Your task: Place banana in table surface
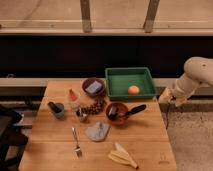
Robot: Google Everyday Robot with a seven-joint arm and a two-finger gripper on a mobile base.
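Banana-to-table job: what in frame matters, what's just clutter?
Job: banana, lying near the front edge; table surface; gripper, off the table's right side.
Lying about: green tray holding an orange fruit; fork; brown bowl; purple bowl; grey cloth; dark cup.

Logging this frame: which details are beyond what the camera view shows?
1. Gripper, beyond the right edge of the light wooden tabletop: its arm is cut by the right frame edge.
2. Round brown bowl: contents hidden by a dark utensil.
3. Pale yellow banana near the table's front edge: peeled or whole, too small to tell.
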